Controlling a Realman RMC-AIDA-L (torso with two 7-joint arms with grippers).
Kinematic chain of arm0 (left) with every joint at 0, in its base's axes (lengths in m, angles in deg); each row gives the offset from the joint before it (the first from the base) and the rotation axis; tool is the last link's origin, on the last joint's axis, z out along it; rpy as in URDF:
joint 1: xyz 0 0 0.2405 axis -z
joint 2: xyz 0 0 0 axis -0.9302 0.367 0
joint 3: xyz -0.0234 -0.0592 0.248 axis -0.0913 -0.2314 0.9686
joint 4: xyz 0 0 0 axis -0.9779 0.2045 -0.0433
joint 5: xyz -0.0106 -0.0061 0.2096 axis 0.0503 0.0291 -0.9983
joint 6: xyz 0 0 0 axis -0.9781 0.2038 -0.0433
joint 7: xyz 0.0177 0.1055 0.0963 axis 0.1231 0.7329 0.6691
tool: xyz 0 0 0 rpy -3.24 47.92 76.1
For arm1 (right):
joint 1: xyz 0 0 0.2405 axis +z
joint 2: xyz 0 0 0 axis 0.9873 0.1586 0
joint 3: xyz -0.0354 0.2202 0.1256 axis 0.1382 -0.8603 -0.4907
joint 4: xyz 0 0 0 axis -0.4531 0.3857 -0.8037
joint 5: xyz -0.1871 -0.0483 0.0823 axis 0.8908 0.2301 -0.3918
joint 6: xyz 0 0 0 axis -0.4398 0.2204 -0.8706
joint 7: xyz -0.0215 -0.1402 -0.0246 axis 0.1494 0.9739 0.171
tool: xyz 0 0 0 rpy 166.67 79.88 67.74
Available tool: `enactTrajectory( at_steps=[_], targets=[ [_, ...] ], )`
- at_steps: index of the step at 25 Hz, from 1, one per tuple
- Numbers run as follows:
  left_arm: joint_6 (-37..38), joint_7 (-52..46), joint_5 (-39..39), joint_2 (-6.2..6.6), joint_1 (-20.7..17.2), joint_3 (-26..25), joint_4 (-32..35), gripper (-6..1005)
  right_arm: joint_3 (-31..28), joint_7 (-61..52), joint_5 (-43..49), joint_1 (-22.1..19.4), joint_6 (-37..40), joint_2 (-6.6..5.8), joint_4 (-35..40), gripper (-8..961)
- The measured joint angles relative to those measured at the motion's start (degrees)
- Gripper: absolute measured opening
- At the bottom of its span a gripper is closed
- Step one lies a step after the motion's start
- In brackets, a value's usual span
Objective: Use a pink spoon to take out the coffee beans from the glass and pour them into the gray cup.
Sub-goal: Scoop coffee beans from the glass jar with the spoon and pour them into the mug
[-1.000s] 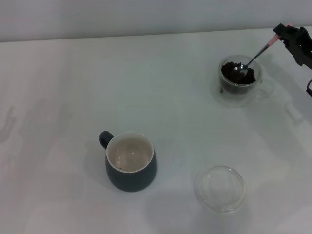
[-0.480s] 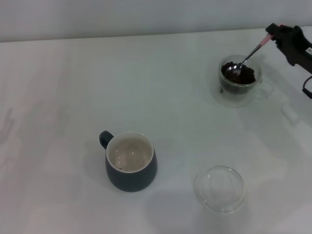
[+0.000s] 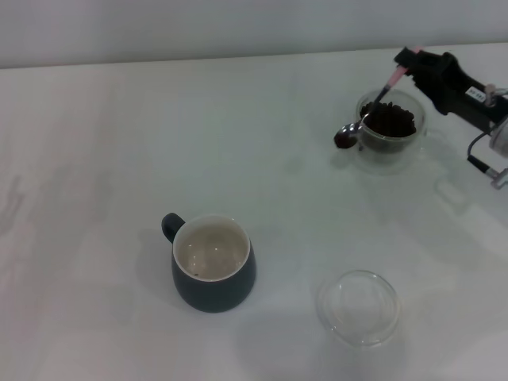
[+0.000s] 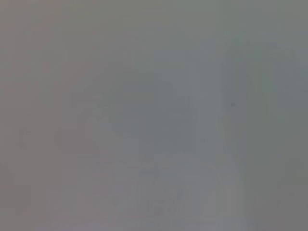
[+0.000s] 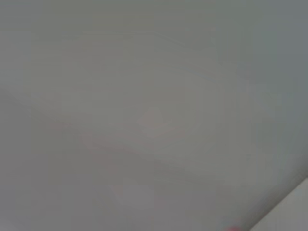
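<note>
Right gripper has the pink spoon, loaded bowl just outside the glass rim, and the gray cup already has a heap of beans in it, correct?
Not quite. The head view shows the gray cup with a bare cream inside, no heap. The rest holds: the right gripper holds the pink spoon, its loaded bowl just outside the glass.

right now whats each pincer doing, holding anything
Right pincer: shut on the pink spoon, its bowl just outside the glass and carrying coffee beans.
Left pincer: not in view.
</note>
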Motion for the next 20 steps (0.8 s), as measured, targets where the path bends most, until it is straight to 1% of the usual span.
enactTrajectory(
  at_steps=[5, 12, 16, 20],
  targets=[
    [0.00, 0.06, -0.10, -0.04, 0.02, 0.24, 0.00, 754, 3.05, -0.01, -0.43, 0.32, -2.08, 0.41, -0.64, 145],
    [0.09, 0.09, -0.41, -0.09, 0.08, 0.41, -0.57, 755, 4.48, 0.36, -0.32, 1.95, -3.88, 0.55, -3.31, 146],
    [0.11, 0.10, -0.46, -0.09, 0.15, 0.44, -0.88, 755, 6.24, 0.51, -0.53, 2.25, -4.32, 0.61, -4.03, 146],
    [0.11, 0.10, -0.49, -0.09, 0.37, 0.44, -1.28, 754, 6.54, 1.51, -0.57, 2.82, -5.40, 0.61, -5.53, 146]
  ],
)
